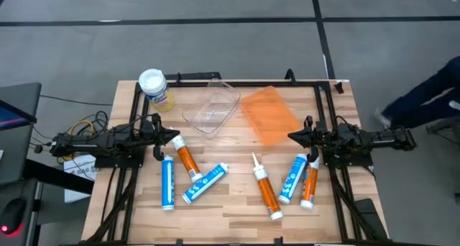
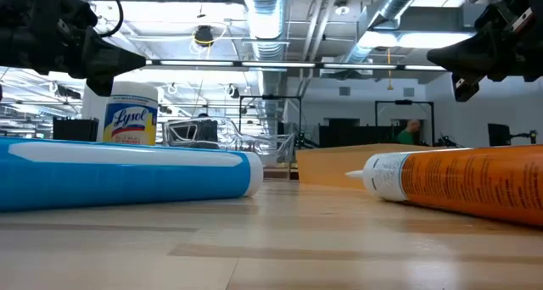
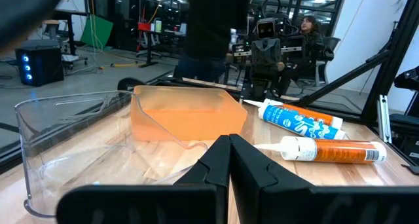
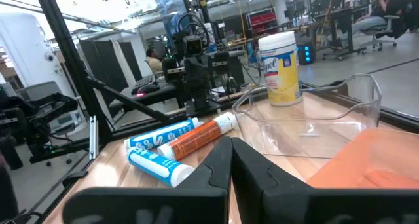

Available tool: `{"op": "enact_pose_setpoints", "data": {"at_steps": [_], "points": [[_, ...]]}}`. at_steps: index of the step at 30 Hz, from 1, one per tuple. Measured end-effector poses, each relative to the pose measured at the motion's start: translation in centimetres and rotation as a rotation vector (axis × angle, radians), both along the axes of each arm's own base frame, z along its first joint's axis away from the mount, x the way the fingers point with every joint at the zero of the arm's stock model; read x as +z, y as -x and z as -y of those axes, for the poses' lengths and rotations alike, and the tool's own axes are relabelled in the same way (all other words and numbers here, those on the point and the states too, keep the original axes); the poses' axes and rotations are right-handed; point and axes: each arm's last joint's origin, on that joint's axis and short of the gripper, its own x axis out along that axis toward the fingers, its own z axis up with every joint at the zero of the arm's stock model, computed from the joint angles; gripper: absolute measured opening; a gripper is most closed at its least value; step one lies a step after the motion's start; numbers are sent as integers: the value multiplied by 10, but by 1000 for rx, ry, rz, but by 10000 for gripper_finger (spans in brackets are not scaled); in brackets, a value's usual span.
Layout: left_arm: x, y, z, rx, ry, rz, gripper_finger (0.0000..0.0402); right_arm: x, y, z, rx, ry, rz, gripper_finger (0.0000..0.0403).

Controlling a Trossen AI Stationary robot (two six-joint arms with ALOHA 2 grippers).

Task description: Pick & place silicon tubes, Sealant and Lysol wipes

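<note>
The Lysol wipes canister (image 1: 155, 88), white lid and pale yellow label, stands upright at the table's far left corner; it also shows in the right wrist view (image 4: 282, 68). Several blue and orange caulk tubes lie flat on the table: a blue one (image 1: 167, 182), an orange one (image 1: 187, 158) and a blue one (image 1: 205, 182) on the left; an orange one (image 1: 264, 188), a blue one (image 1: 292, 178) and an orange one (image 1: 310, 183) on the right. My left gripper (image 1: 175, 137) is shut and empty above the left side. My right gripper (image 1: 292, 137) is shut and empty above the right side.
A clear plastic bin (image 1: 211, 106) and an orange bin (image 1: 268, 114) sit at the table's far middle. A black frame runs along the table's far and side edges. A person (image 1: 424, 102) is off the table's right edge.
</note>
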Motion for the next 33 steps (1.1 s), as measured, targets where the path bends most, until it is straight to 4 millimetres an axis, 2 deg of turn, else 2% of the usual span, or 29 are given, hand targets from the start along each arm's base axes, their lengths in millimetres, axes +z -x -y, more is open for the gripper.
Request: {"op": "enact_pose_setpoints", "data": {"at_steps": [3,6,23,33], "points": [[0,0,-1,43,-159,-39,0,0,0,0,0,0,0,0],[0,0,-2,75,-232,-61,0,0,0,0,0,0,0,0],[0,0,-2,74,-154,-40,0,1,0,1,-23,4,10,0],[0,0,-2,58,-71,-17,0,29,6,4,-57,-49,305,0]]}}
